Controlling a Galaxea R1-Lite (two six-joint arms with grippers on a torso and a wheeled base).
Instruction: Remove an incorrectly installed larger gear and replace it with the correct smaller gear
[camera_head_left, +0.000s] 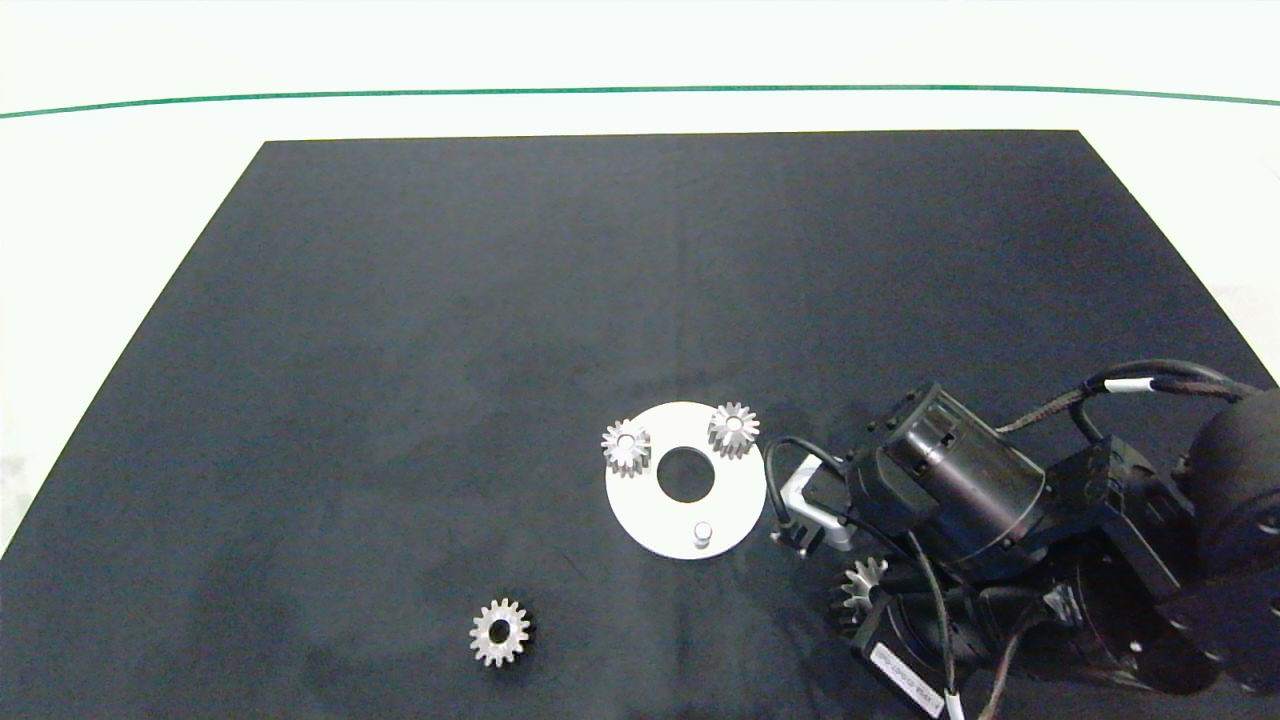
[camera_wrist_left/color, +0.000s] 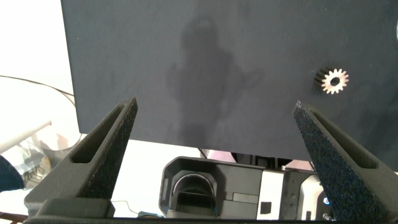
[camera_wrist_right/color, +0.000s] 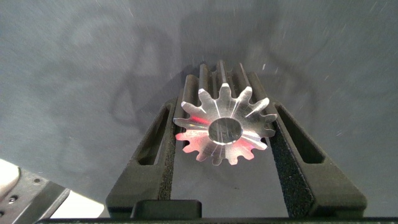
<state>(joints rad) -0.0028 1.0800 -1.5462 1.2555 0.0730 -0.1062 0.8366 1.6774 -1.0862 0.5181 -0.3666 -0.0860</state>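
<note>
Head view, right claw (camera_wrist_right/color: 225, 134) gripping larger gear (camera_wrist_right/color: 224, 127), white disc (camera_head_left: 650, 520) beside

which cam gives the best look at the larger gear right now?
Right wrist view: the larger gear fills the frame between the right gripper fingers, its teeth and bore clear. The head view shows only a few of its teeth poking out from under the right arm. The left wrist view does not show it.
</note>
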